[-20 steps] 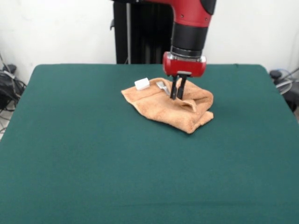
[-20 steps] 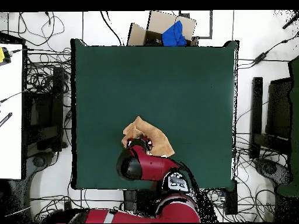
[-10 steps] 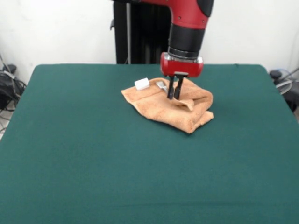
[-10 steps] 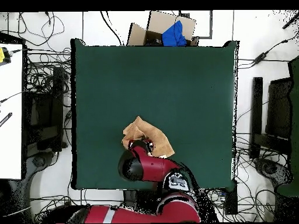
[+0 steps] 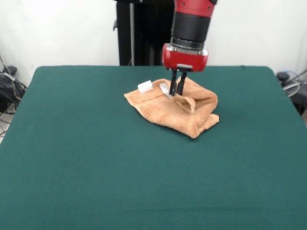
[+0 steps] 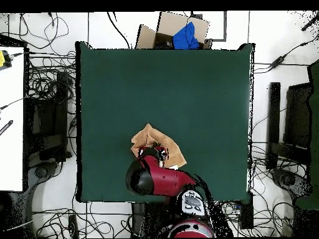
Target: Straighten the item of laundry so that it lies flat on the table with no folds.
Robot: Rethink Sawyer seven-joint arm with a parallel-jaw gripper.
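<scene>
The towel [image 5: 173, 109] lies on the far half of the table [image 5: 96, 172], close to the far edge and a little toward the right-hand edge in the front view, with wide bare green felt between it and the near edge and both side edges. Seen from above, the towel [image 6: 151, 142] sits nearer the edge by the robot's base than the opposite one, and most of the table [image 6: 187, 87] is open around it. The green top looks smooth and even. Behind the table is a white wall with a black column, and cables [image 6: 47, 81] crowd the floor on both sides; a cardboard box [image 6: 171, 28] with something blue in it stands beyond the edge opposite the robot. The towel is bunched, with a raised fold along its right part and a thick doubled corner toward the front right. Its long axis runs diagonally, from the far left, where the small white tag [image 5: 145, 86] sticks up, down to the near right. The gripper [image 5: 176, 94] hangs from the red arm [image 5: 187, 38] straight down over the towel's far part; its two dark fingers [image 5: 181, 84] are close together with a lifted fold of cloth pinched between them.
</scene>
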